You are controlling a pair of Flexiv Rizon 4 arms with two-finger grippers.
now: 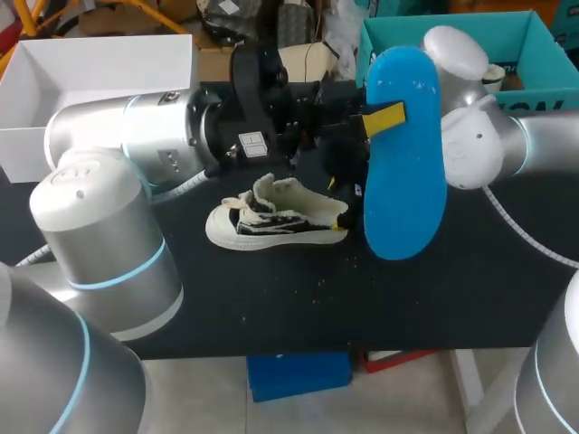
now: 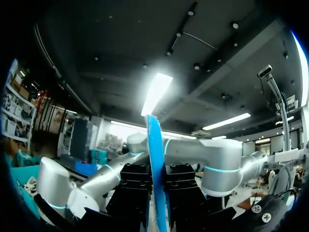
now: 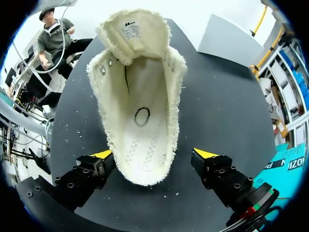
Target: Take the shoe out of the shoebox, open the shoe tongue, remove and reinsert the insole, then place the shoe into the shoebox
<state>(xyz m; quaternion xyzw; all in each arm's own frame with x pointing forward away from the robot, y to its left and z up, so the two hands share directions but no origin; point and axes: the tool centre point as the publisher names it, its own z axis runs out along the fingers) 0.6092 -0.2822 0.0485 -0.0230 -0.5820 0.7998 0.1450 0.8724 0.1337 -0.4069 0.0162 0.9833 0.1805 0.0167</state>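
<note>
A cream and black shoe (image 1: 276, 217) lies on the black table (image 1: 271, 307), toe toward my left arm. Its tongue (image 3: 133, 31) is folded back and the inside (image 3: 142, 125) is bare. The blue insole (image 1: 404, 154) hangs upright above the table beside the heel, my left gripper (image 1: 380, 119) shut on it. The left wrist view has the insole (image 2: 154, 159) edge-on between that gripper's (image 2: 155, 198) fingers. My right gripper (image 3: 154, 154) stands open just above the heel, one finger on each side, touching nothing. The insole partly hides the right gripper (image 1: 342, 192) in the head view.
A white shoebox (image 1: 99, 63) stands open at the table's back left. A teal box (image 1: 534, 45) sits at the back right. Bare black table lies in front of the shoe.
</note>
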